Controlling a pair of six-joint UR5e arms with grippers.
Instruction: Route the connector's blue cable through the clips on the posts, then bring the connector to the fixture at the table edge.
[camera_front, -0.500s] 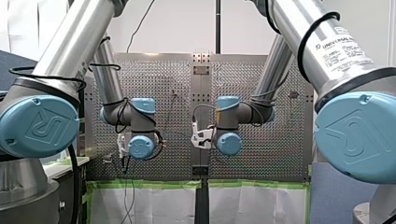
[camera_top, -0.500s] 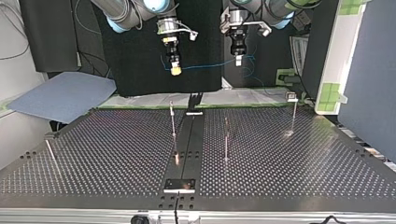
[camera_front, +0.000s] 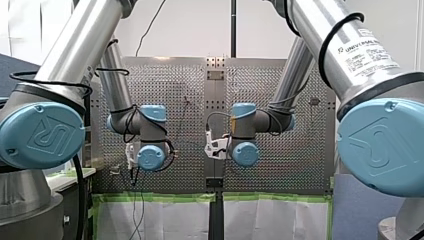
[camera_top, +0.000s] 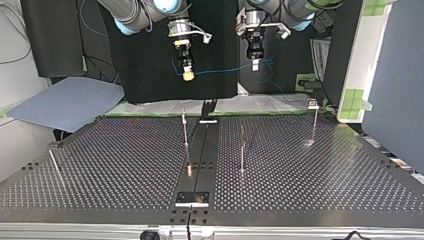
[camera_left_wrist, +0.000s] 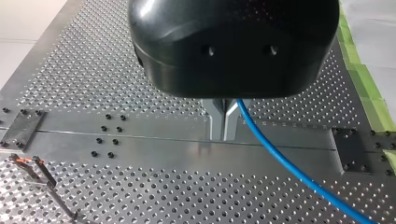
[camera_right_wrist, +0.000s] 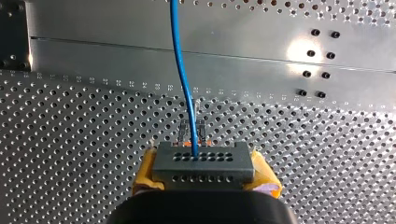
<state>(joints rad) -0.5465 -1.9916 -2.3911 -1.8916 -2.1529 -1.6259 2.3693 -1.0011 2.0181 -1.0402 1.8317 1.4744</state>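
My right tool (camera_right_wrist: 203, 173) is clenched on the connector (camera_right_wrist: 203, 161). The grey block with its rows of small holes sits between the yellow pads (camera_right_wrist: 145, 173), one at each side. The blue cable (camera_right_wrist: 183, 79) leaves the connector's face and runs straight ahead of the tool. Far below the connector, a small clip (camera_right_wrist: 191, 130) shows against the perforated tabletop (camera_right_wrist: 70, 140).

My left tool (camera_left_wrist: 223, 127) has its metal fingers (camera_left_wrist: 215, 122) drawn close together. The cable comes out right beside them and runs off to one side. In the top view the cable meets this tool at its tip, so the tool is grasping the cable. There the cable stretches between the two tools, almost level, and past my left tool it hangs down loosely.

Both tools hang high above the tabletop, side by side and apart from each other. Thin posts (camera_top: 185, 127) stand on the tabletop well below them, and the cable touches none of them. Two posts are near the smooth middle strip, one is at the top view's right and one at its left. A dark plate (camera_top: 192, 198) lies on the middle strip at the top view's near edge
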